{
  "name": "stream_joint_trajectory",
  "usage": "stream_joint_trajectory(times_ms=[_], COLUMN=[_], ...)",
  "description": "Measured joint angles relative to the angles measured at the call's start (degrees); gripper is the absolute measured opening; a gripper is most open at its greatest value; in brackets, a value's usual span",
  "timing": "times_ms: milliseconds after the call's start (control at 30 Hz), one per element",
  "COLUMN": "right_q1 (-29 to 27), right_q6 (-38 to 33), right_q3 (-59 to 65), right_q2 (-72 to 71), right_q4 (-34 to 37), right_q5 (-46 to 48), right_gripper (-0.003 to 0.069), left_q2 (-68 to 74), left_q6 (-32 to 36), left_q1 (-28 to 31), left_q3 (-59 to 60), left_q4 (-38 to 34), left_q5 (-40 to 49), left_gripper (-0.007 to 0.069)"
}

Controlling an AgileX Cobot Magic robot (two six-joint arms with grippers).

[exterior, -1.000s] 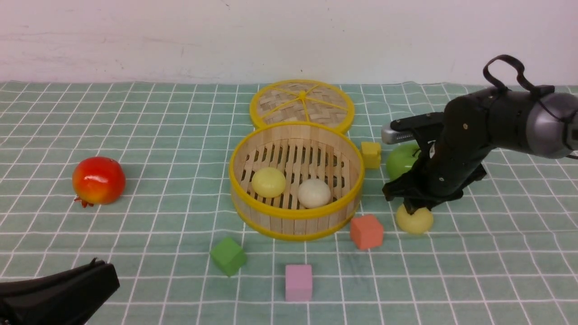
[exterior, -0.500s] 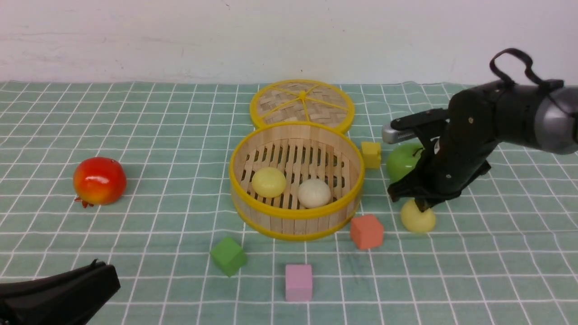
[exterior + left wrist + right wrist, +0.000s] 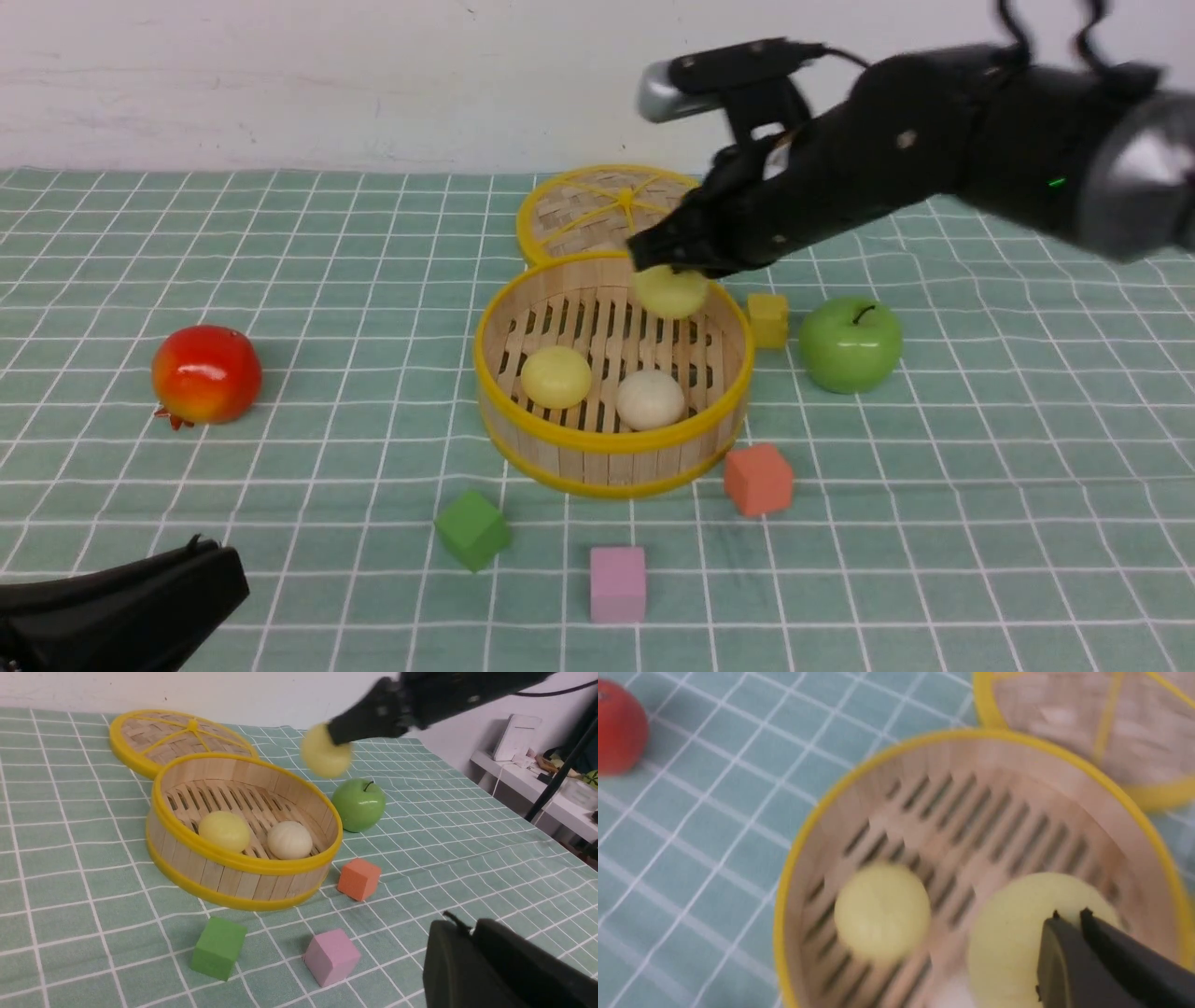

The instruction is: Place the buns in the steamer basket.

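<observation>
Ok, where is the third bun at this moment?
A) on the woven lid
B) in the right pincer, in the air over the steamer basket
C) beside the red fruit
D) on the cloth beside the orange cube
B: the right pincer is shut on the third bun, which hangs over the far side of the steamer basket, while the yellow bun and the off-white bun lie on its floor.
</observation>
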Motion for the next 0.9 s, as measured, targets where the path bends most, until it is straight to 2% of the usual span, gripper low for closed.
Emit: stream_joint_trajectory(times_ms=[167,233,333,533,567,633,700,767,900], right_q1=[0.2,0.2,0.2,0.2,0.2,0.2,0.2,0.2,0.2], right_q6=[0.0,0.0,0.0,0.0,0.0,0.0,0.0,0.0,0.0], right_q3=[-0.29,-0.29,-0.29,-0.34,-0.34,-0.34,-0.34,-0.34,-0.17], right_q2=[6.87,9.53,11.23,10.26,10.05,6.85,1.47,-2.82,-15.08], right_q4=[1.4,1.75,1.96,1.01,0.68,-1.21,-3.64,-4.81,-8.17], right_q5=[-8.7,-11.3,-12.59,-12.33,-12.18,-8.92,-1.99,3.1,24.15], right_gripper=[0.0018,0.0051,0.0134,0.043,0.0438,0.0517,0.0563,0.0573,0.0546], left_q2=[0.0,0.0,0.0,0.0,0.0,0.0,0.0,0.0,0.0], left_q6=[0.0,0.0,0.0,0.0,0.0,-0.06,-0.18,-0.18,-0.18], left_q1=[0.0,0.0,0.0,0.0,0.0,0.0,0.0,0.0,0.0], left_q3=[0.0,0.0,0.0,0.0,0.0,0.0,0.0,0.0,0.0], left_q4=[0.0,0.0,0.0,-0.07,-0.07,-0.12,-0.19,-0.19,-0.23], left_q5=[0.0,0.0,0.06,0.11,0.11,0.11,0.11,0.13,0.19], left_gripper=[0.0059,0.0062,0.0065,0.0067,0.0067,0.0067,0.0069,0.0071,0.0074])
